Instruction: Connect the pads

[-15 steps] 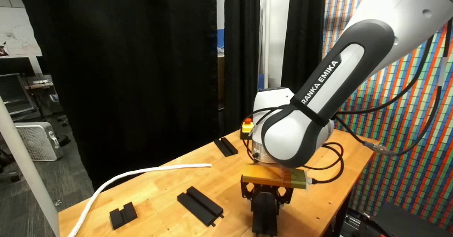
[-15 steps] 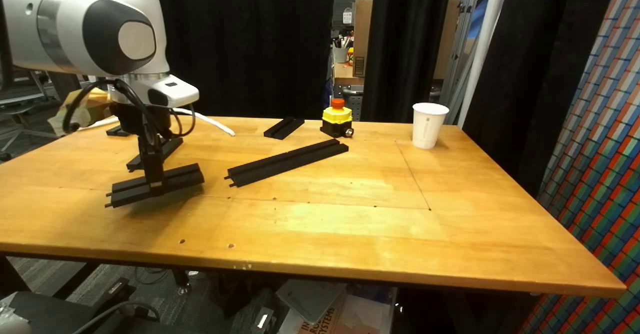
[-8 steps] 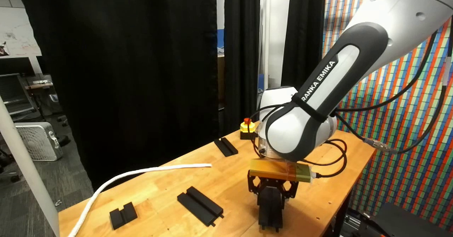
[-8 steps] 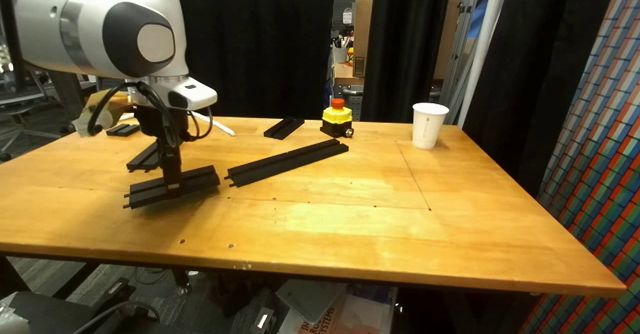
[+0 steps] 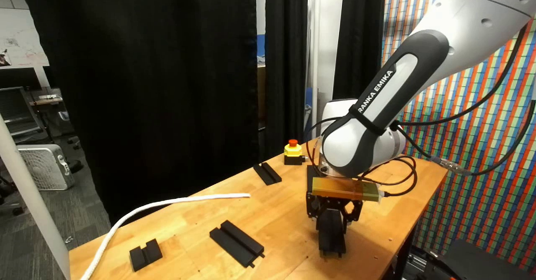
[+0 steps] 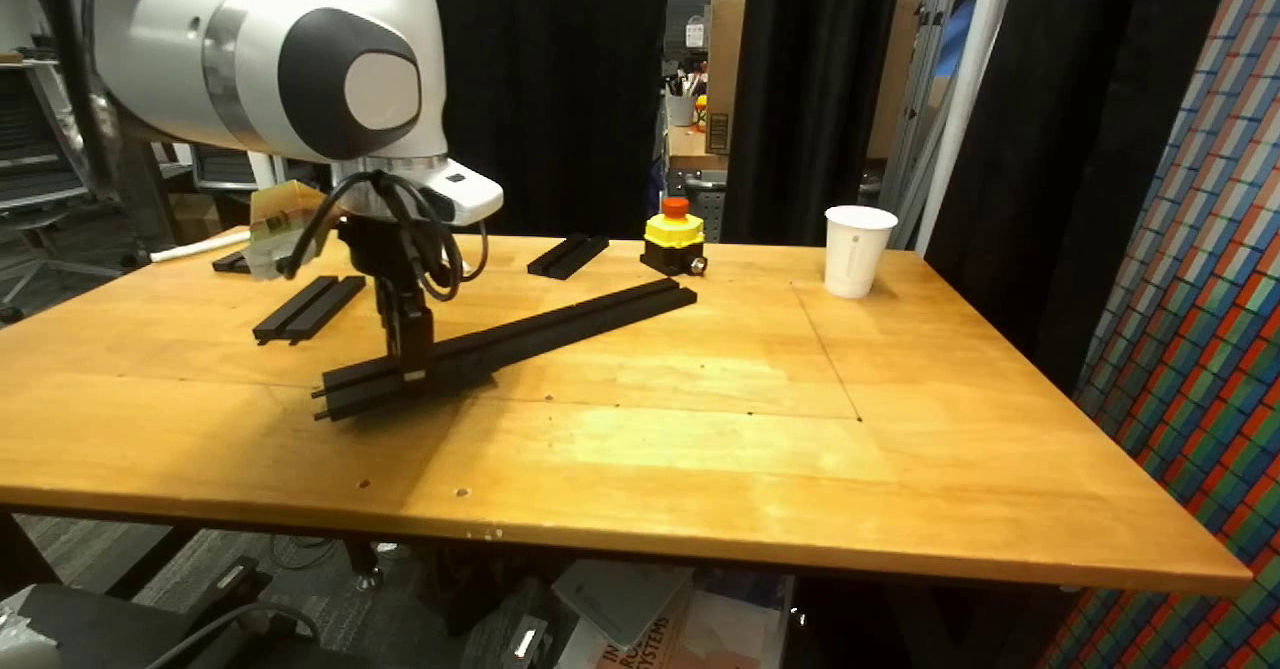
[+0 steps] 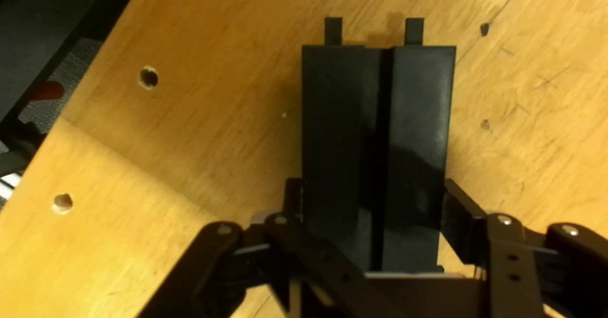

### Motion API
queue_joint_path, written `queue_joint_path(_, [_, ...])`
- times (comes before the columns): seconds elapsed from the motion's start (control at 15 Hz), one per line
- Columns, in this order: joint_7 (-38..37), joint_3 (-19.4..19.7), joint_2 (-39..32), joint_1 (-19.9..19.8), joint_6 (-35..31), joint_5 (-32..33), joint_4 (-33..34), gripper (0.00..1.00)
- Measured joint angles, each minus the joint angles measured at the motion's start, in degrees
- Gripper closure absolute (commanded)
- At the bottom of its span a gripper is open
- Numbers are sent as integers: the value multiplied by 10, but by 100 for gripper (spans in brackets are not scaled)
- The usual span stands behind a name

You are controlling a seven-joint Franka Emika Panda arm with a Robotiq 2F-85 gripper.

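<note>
Here's the gripper (image 7: 373,204), closed firmly on a ridged black pad (image 7: 420,104) — fingers (image 7: 461,218) along both long sides, two prongs (image 7: 413,32) showing clearly at the free end. The opposite end is hard to pick out among the gripper's dark parts. In an exterior view that pad overlaps the long bar (image 6: 585,329), and whether the two ends touch, I can't tell. The arm (image 6: 330,79) runs out of frame above. Out on the table (image 6: 650,469), a mid-length pad (image 5: 231,246) lies well apart, with a short pad (image 5: 154,250) near one edge and another small pad (image 5: 270,173) farther back. Beyond, a yellow emergency stop (image 6: 674,234) and a white cup (image 6: 852,254).
</note>
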State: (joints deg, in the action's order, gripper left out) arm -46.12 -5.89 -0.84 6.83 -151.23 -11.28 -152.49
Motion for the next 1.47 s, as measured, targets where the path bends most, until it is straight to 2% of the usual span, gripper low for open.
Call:
queue_joint_path(0.67, [38,-2,5,-5,-1,-7,5,55])
queue_joint_path(1.2, [133,-4,5,-4,14,-113,9,55])
queue_joint_path(1.47, [158,-6,5,-3,27,-143,9,55])
